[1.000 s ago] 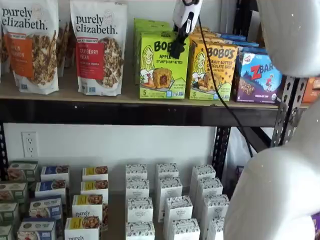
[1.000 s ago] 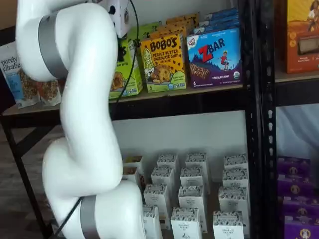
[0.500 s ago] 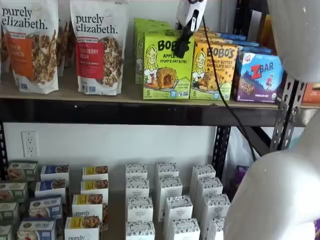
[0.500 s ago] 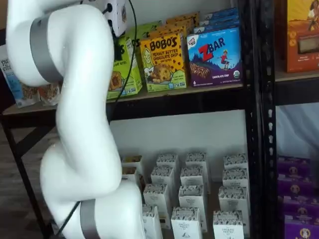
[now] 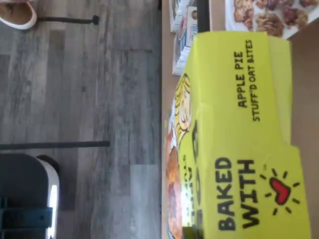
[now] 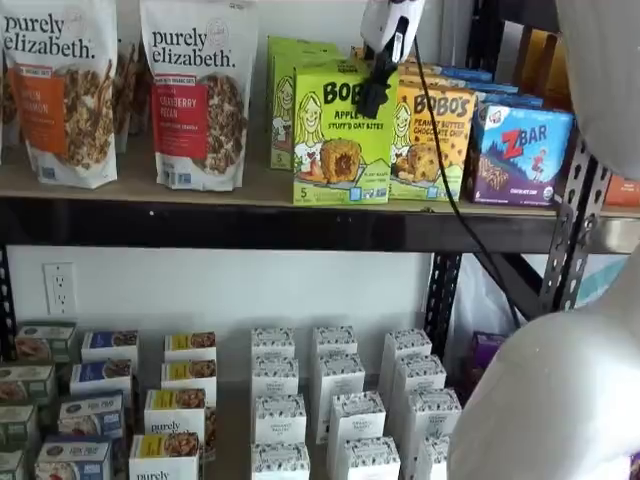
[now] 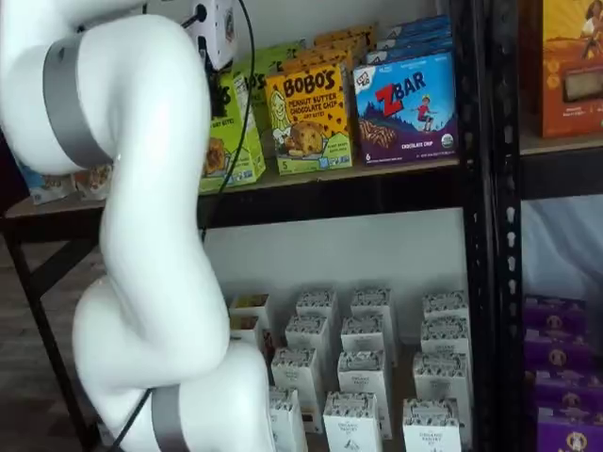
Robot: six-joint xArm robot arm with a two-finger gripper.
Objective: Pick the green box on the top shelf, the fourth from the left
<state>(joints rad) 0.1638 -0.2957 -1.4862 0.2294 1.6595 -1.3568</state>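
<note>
The wrist view is looking down close over the green box (image 5: 239,139) towards the floor. Both shelf views are facing the top shelf (image 6: 250,222) (image 7: 358,188) from the front, one squarely, one slanting from the right, sharing that box.

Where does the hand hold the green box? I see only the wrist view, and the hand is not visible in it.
Observer: In a shelf view the hand is shut on the green box at its upper corner, on the side of the yellow-orange box.
Operator: Is the box apart from its copies?
Observer: Yes. It stands in front of the copies, near the front edge of the top shelf.
Operator: Does it touch the yellow-orange box?
Observer: They are close side by side. I cannot tell if they touch.
</note>
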